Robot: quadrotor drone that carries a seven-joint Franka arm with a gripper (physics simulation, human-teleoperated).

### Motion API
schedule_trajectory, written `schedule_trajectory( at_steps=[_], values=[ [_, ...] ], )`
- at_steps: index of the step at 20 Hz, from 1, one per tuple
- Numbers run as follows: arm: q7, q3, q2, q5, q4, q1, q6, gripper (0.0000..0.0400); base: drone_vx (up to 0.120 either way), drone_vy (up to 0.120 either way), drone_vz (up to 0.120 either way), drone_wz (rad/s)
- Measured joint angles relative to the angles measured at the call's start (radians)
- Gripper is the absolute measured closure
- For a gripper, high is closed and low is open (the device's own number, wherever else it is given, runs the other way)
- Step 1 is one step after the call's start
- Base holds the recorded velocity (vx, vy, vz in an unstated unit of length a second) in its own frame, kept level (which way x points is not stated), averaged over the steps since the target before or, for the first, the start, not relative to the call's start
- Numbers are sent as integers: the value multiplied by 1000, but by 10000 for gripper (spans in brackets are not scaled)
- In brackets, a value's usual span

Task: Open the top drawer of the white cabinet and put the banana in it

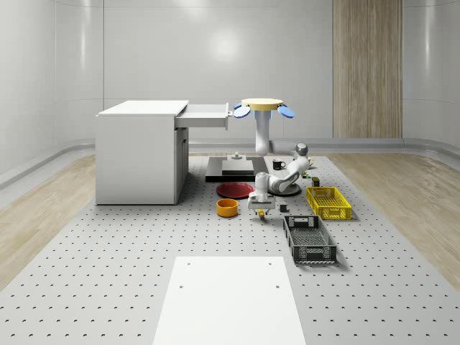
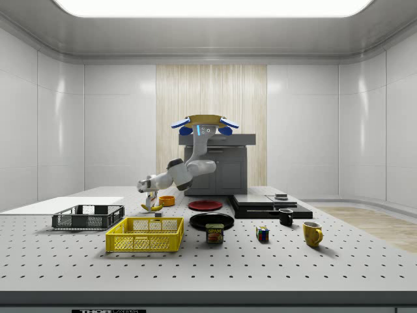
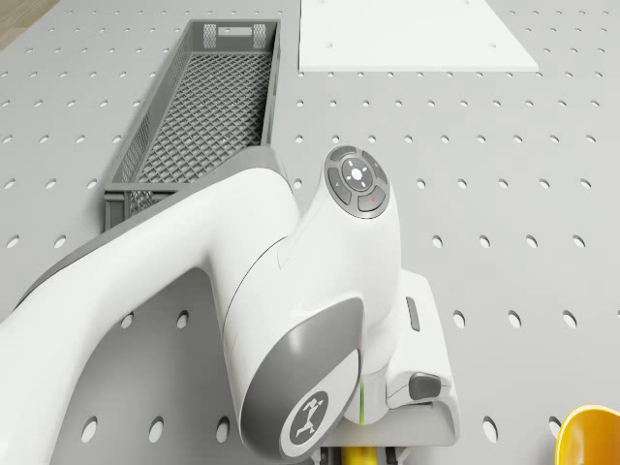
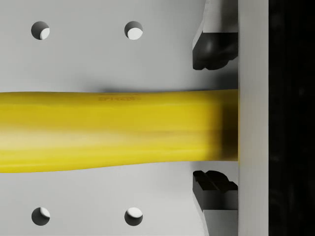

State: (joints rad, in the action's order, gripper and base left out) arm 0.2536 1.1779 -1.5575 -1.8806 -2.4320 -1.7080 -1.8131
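Observation:
The white cabinet (image 1: 138,152) stands at the whole-scene view's left with its top drawer (image 1: 206,116) pulled out. I stand just beside the drawer's front, and my arm bends down to the table. The yellow banana (image 4: 113,130) lies flat on the perforated table. My gripper (image 4: 214,125) is lowered over one end of it, open, with one finger (image 4: 212,49) on each side and a small gap to the peel. In the side view the gripper (image 2: 152,197) hangs right above the banana (image 2: 154,207).
An orange bowl (image 1: 227,208) and a red plate (image 1: 236,190) lie close beside the gripper. A yellow basket (image 1: 328,202) and a grey crate (image 1: 309,239) stand to the whole-scene view's right. A black platform (image 1: 230,169) and a mug (image 1: 279,164) sit behind.

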Motion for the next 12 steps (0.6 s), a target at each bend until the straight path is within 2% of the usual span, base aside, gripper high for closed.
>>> schedule_trajectory(
  at_steps=[2, 4, 12],
  values=[
    [0, 0, 1, -1, 0, 0, 1, 184, 0, 0, 0, 0],
    [-1, -1, 2, -2, 0, 1, 1, 208, 0, 0, 0, 0],
    [1, 12, 1, 12, -7, 7, 8, 210, 0, 0, 0, 0]
  ],
)
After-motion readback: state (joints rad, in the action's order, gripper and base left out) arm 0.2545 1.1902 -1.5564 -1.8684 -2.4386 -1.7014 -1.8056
